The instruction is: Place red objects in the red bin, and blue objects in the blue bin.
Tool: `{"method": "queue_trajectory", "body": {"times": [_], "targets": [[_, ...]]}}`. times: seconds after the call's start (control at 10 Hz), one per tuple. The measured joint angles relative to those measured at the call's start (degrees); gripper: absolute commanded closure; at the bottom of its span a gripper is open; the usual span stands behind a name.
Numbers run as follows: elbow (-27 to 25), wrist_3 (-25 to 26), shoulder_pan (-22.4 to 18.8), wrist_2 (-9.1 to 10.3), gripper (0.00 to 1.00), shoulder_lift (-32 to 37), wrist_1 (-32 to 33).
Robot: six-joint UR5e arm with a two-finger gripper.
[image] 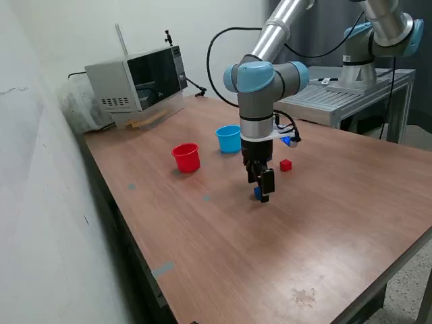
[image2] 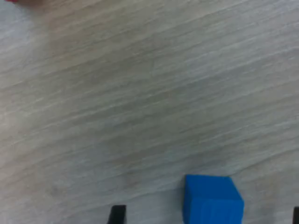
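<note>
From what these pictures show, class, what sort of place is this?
Probably a robotics lab: a grey and light blue robot arm works over a brown wooden table, a second arm stands behind on a metal bench, and a white microwave sits nearby.

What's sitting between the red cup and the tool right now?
Nothing: the exterior view shows only bare wooden table between the red cup and the tool. The blue cube sits at the fingertips, between them in the wrist view.

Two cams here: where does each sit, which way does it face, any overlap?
Exterior view: off the arm, above the table, looking down across it; shows the arm, gripper, red cup, blue cup, red cube.
Wrist view: on the wrist, facing down at the wood; only finger tips show.
Shared: the blue cube at the gripper.
</note>
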State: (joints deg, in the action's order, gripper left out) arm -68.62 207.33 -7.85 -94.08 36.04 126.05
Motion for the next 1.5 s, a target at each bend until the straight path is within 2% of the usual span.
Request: {"method": "queue_trajectory", "body": {"times": [0.1, 1.1, 1.5], "targets": [[-0.01, 0.00, -0.03, 0.01, 1.00, 0.00, -0.01], [-0.30, -0.15, -0.37, 0.09, 1.00, 0.13, 0.00], [-5.52, -1.70, 1.10, -0.39, 1.00, 6.85, 0.03]]}}
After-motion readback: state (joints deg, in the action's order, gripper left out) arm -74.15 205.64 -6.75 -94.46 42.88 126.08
